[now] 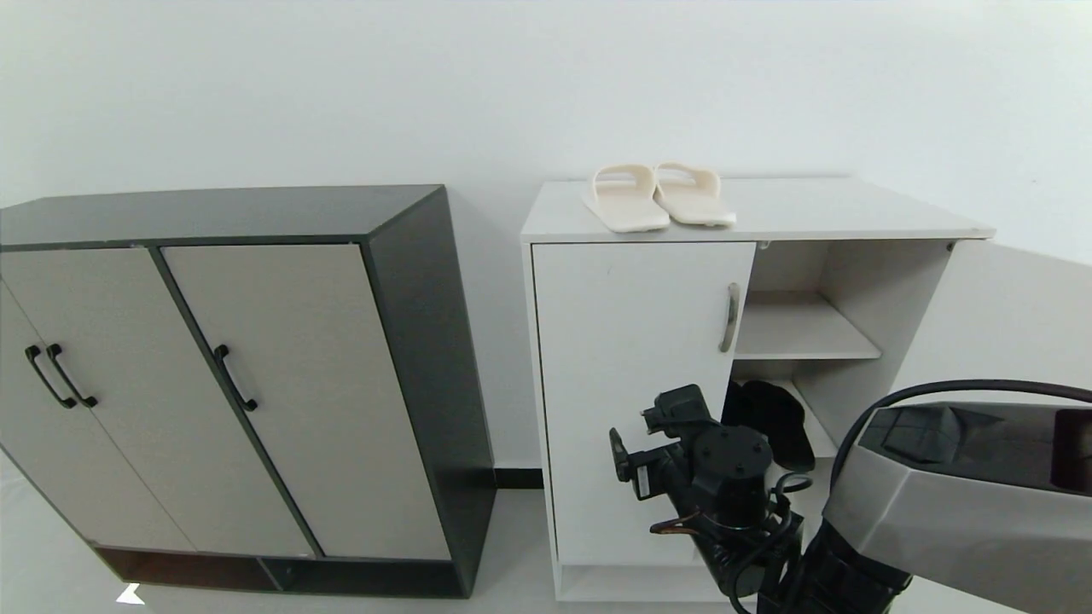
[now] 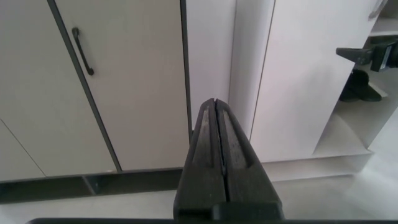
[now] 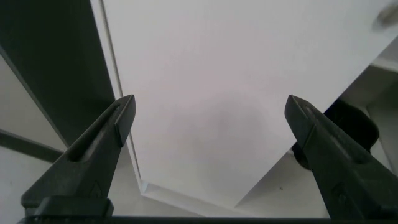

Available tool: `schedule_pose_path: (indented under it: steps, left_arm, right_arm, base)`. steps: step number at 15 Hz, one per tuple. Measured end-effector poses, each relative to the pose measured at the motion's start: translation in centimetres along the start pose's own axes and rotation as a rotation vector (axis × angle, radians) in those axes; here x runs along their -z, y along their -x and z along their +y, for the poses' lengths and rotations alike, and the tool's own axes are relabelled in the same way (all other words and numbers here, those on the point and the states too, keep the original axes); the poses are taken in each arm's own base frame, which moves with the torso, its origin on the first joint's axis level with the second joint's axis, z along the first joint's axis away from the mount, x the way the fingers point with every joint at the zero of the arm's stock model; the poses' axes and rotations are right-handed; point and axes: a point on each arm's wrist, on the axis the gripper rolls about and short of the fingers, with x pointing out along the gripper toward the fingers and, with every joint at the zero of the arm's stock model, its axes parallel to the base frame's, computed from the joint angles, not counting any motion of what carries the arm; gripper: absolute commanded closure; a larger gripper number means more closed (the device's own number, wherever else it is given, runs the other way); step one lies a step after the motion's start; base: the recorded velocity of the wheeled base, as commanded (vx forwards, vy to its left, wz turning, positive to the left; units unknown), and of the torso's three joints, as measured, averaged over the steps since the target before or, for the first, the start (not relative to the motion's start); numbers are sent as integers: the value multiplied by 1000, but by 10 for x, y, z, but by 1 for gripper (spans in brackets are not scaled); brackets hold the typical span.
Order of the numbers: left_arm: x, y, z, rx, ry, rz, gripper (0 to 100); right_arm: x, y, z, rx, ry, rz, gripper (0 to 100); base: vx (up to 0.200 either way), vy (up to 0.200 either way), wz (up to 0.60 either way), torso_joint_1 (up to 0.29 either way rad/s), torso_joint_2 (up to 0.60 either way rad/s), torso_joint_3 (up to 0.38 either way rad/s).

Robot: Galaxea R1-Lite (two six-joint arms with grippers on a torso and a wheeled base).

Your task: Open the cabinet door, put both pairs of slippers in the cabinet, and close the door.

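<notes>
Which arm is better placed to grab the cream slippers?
Probably right: the right end effector is open, facing the white cabinet bearing the cream slippers; the left end effector is shut.

We log a plain white cabinet (image 1: 640, 409) with a silvery door handle (image 1: 729, 317), one pair of cream slippers (image 1: 657, 198) and one pair of black slippers (image 1: 772, 422), none of them patterned. The neighbouring cabinet (image 1: 418, 341) shows us a charcoal-black frame, pale beige-grey doors (image 1: 273, 384) and black handles (image 1: 235, 378). We record the left claw (image 2: 214, 106) and the right claw (image 3: 210, 106) as matte black, and the wall (image 1: 341, 85) as white.
</notes>
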Motion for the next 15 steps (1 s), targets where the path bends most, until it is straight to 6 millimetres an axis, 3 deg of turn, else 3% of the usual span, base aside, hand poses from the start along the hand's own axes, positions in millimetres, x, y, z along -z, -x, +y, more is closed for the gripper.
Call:
schedule_pose_path:
  steps: [15]
  left_arm:
    - [0,0,0,1,-1,0,100]
  right_arm:
    - [1,1,-1,0,2,3,0]
  base:
    - [0,0,0,194,-508,-313]
